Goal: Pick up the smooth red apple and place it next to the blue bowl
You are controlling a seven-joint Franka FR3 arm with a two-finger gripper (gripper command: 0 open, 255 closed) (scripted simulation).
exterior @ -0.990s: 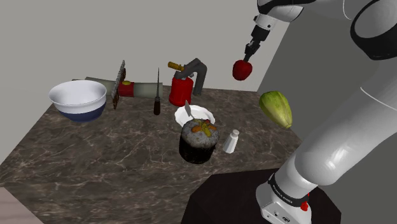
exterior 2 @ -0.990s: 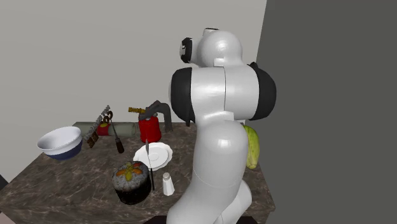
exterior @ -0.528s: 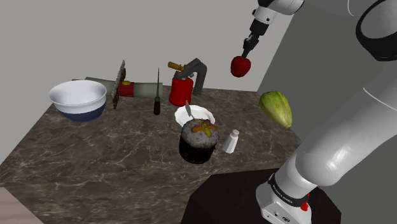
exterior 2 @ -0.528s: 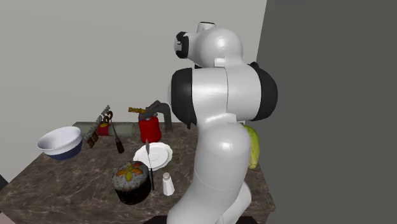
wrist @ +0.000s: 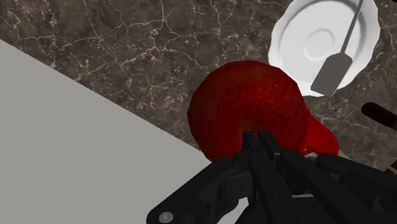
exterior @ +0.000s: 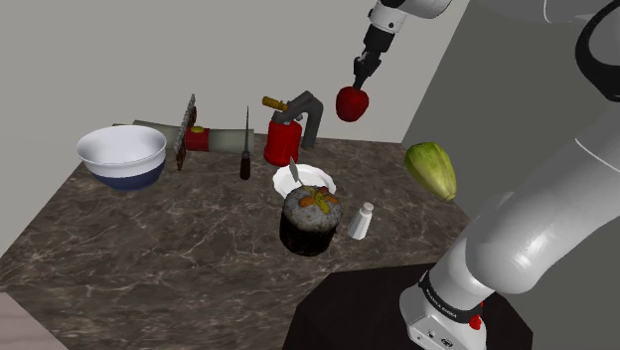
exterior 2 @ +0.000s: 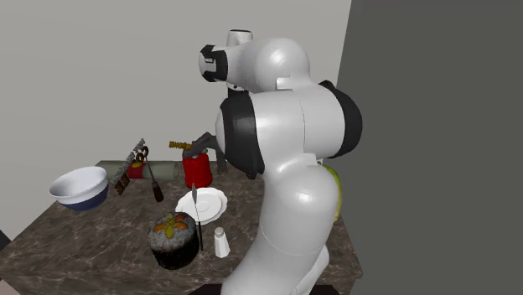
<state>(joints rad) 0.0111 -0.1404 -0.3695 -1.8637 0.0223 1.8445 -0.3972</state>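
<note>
Gripper (exterior: 359, 82), clamped on the red apple (exterior: 351, 104), hangs above the marble table's (exterior: 149, 268) back edge, wall (wrist: 76, 159) close behind. Blue bowl (exterior: 121, 157) sits well apart below, open tabletop beside it.

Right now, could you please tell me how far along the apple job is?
Done: the round red apple is off the dark marble table. In hand: the black gripper clasps it high in the air. Left: carrying it over to the blue-sided white bowl and setting it beside that.
</note>
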